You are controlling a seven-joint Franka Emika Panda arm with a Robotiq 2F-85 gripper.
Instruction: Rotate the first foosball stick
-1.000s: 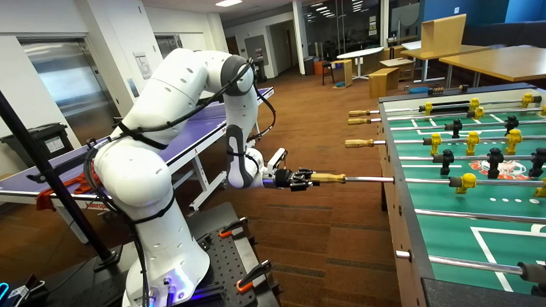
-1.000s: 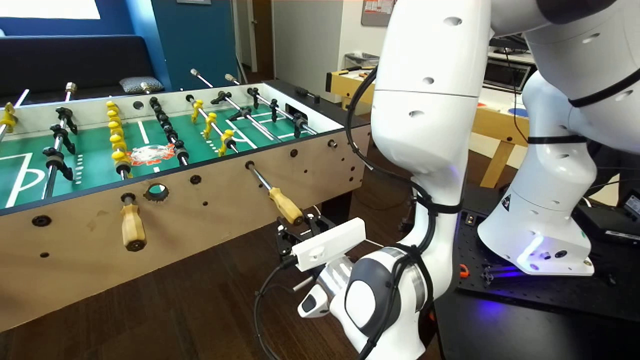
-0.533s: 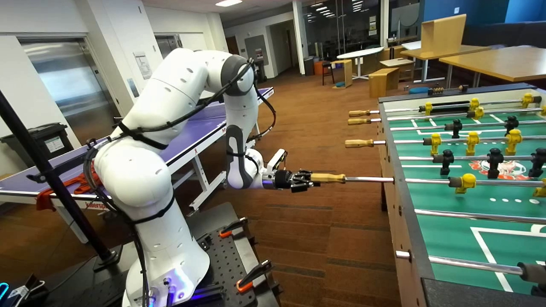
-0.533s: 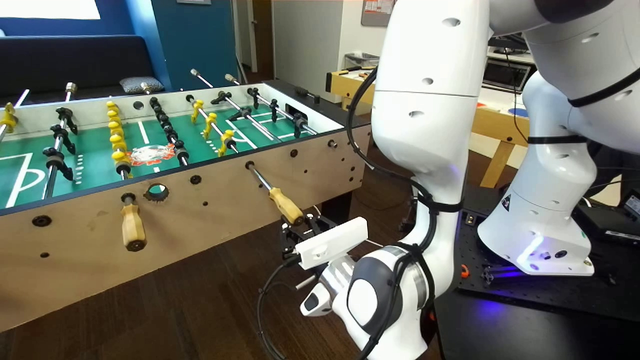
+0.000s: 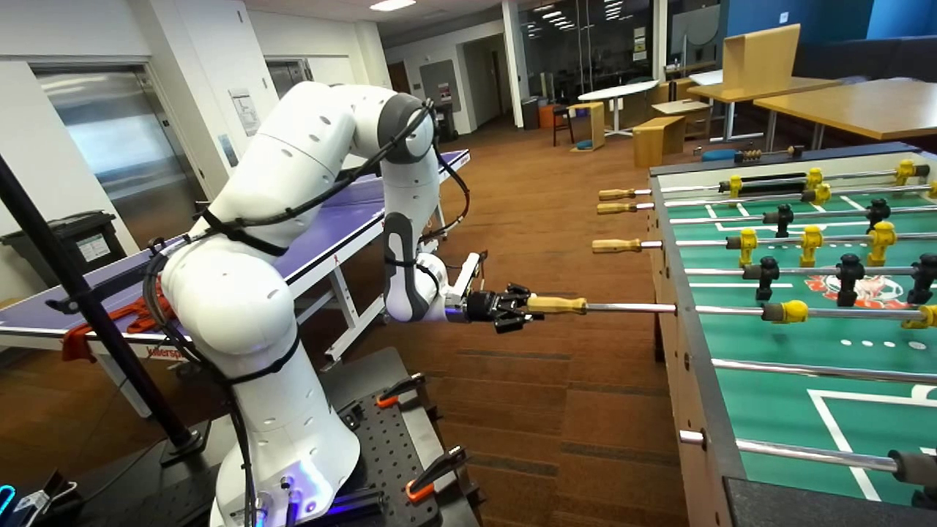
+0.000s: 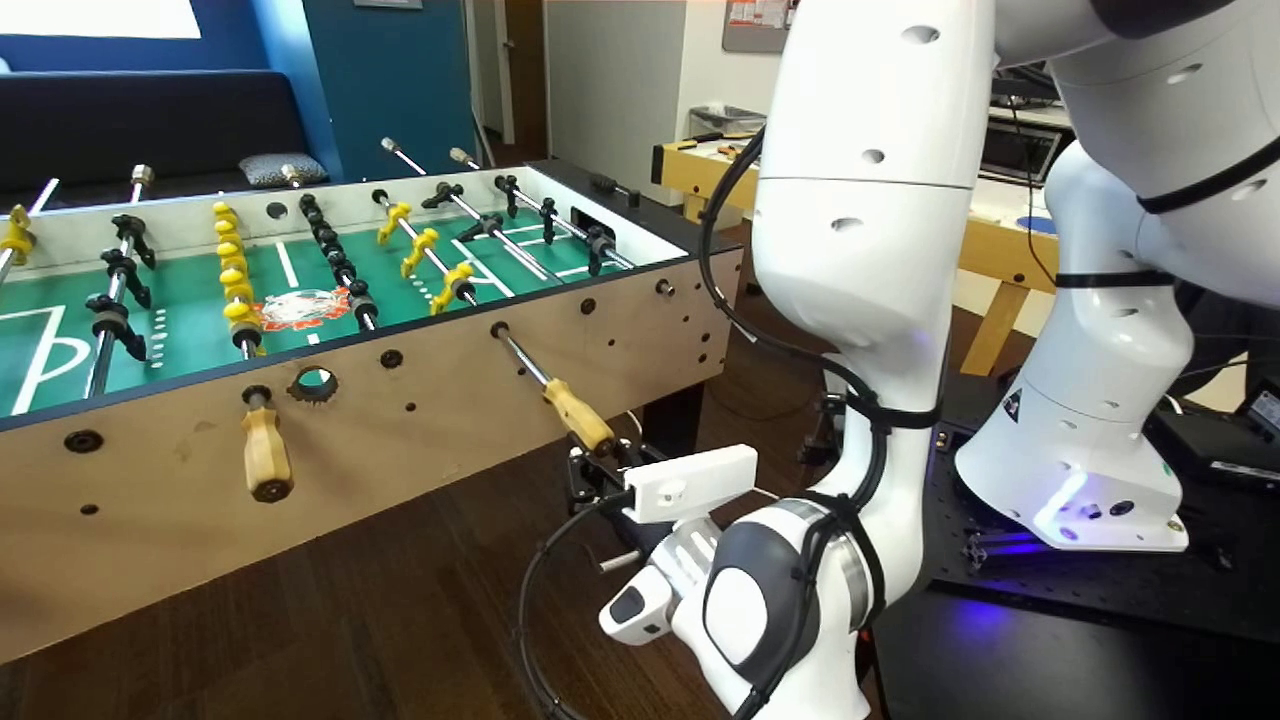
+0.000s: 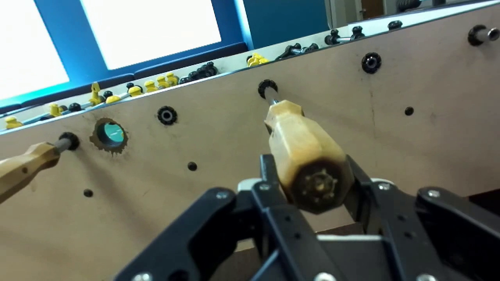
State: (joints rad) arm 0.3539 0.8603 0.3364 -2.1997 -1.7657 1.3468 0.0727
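The foosball rod with a pale wooden handle (image 5: 560,304) sticks out of the table's side, nearest the arm. It also shows in an exterior view (image 6: 578,412) and in the wrist view (image 7: 300,136), its dark round end facing the camera. My gripper (image 5: 528,307) is shut on the handle's outer end, a black finger against each side in the wrist view (image 7: 311,166). The yellow players (image 6: 452,290) on this rod hang tilted over the green field. The inner finger faces are partly hidden by the handle.
The foosball table (image 6: 450,420) has a second wooden handle (image 6: 266,455) farther along; it also shows in the wrist view (image 7: 29,168). A bare rod end (image 5: 690,438) pokes out nearer the camera. A purple table-tennis table (image 5: 344,212) stands behind the arm.
The wrist has turned and the held rod has rotated, so its yellow players went from nearly upright to tilted. The handle and gripper have shifted slightly away from the foosball table.
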